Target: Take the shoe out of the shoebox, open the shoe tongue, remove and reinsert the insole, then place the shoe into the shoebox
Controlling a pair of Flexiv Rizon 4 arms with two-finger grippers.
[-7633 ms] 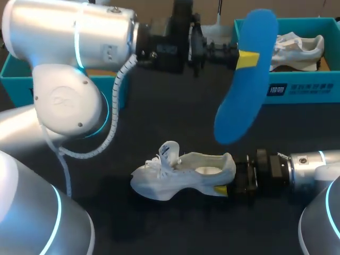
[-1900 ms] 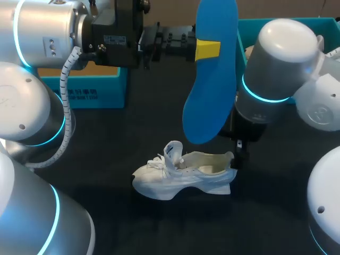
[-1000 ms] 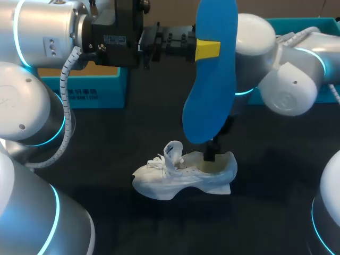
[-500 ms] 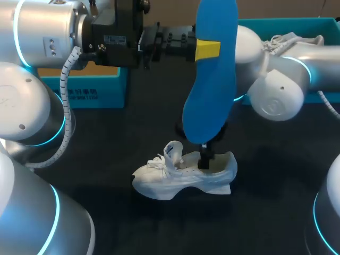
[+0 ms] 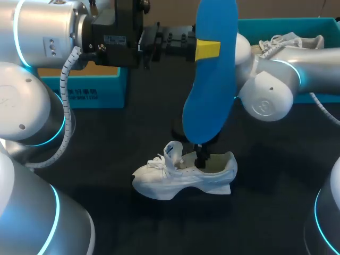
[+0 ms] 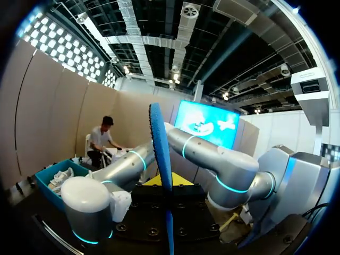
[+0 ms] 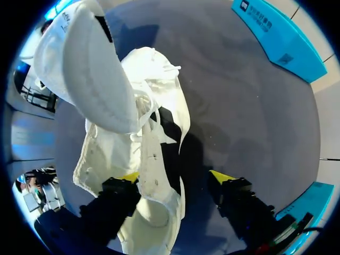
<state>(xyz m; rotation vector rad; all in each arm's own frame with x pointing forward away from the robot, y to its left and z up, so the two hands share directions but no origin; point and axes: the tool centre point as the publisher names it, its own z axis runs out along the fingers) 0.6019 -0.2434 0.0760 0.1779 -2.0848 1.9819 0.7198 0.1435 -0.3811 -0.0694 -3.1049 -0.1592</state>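
— Jaws first: how do they stand?

— Well, the left jaws pinch a blue foam insole. The right jaws are spread wide, down at the heel end of a white lace-up sneaker.

— Where does the sneaker sit?

— On the dark desk, outside the box, upright on its sole, with its toe toward the left arm's side and its tongue lifted. Seen from the right wrist, one yellow fingertip lies at the sneaker's side wall. The other fingertip hangs over bare desk, apart from the sneaker.

— And the insole?

— It is held high over the desk, standing on end. In the head view its lower end hides part of the right arm above the sneaker. The left wrist view shows the insole edge-on.

— Further out?

— A teal cardboard shoebox sits at the far right with a second white sneaker inside, and another teal box sits far left.
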